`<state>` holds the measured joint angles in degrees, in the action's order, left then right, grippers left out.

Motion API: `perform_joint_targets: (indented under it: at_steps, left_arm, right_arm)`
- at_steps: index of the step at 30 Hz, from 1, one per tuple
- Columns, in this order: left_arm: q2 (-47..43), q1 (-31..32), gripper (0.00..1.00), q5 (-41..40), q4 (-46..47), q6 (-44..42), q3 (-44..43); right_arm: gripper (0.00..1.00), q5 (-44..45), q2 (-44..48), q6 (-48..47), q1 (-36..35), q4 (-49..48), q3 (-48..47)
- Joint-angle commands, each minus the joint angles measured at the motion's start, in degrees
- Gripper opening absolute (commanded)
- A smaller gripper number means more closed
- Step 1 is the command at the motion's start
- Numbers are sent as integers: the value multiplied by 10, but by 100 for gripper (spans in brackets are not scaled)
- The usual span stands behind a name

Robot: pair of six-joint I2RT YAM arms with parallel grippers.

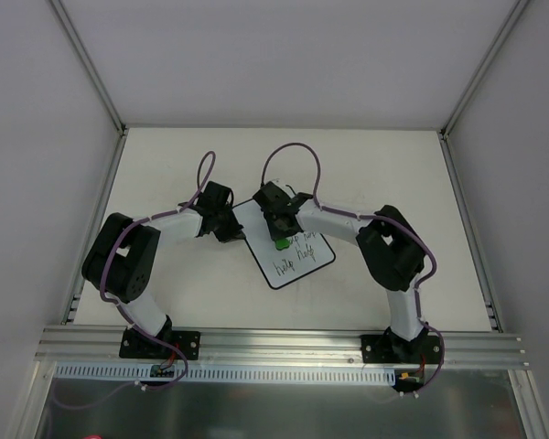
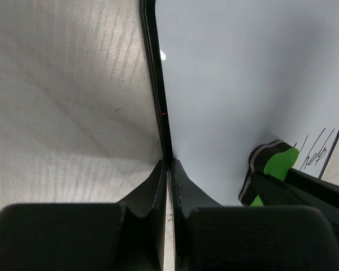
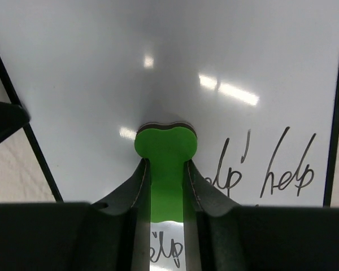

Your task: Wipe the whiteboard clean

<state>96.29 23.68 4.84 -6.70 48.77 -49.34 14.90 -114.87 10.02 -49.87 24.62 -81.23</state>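
The whiteboard [image 1: 297, 261] lies tilted on the table, with handwritten "help" words [image 3: 288, 175] on its near part. My right gripper [image 1: 279, 230] is shut on a green bone-shaped eraser [image 3: 166, 148], whose dark felt end rests against the board surface [image 3: 158, 56]. My left gripper [image 2: 168, 168] is shut on the whiteboard's left edge. Its tips sit right at the board's black left border [image 2: 157, 84], one finger over the table and one over the board [image 2: 243, 84]. The eraser [image 2: 279, 164] also shows at the right of the left wrist view.
The board rests on a pale table [image 1: 183, 165] enclosed by white walls. A metal rail [image 1: 284, 343] with both arm bases runs along the near edge. Purple cables [image 1: 293, 151] loop above each wrist.
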Motion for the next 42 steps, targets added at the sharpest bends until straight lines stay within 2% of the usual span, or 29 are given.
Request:
perform_joint_targets:
  at_steps: [1,16,20,31,35,42]
  left_arm:
    - [34,2,0,-50,-117,-42,38]
    - [29,-5,0,-50,-117,-46,48]
    - [28,-5,0,-50,-118,-45,46]
    - [36,-5,0,-34,-116,-47,40]
    - [34,-5,0,-34,-117,-47,41]
    - [33,-8,0,-33,-116,-50,45]
  right_arm:
    - [0,13,-14,-17,21,11,-4]
    - [0,33,1,-23,113,12,41]
    - [0,11,1,-25,101,12,35]
    - [0,-50,-11,8,-9,-5,24]
    - [0,-30,-6,9,-7,-4,37]
    - [0,2,25,12,49,-5,88]
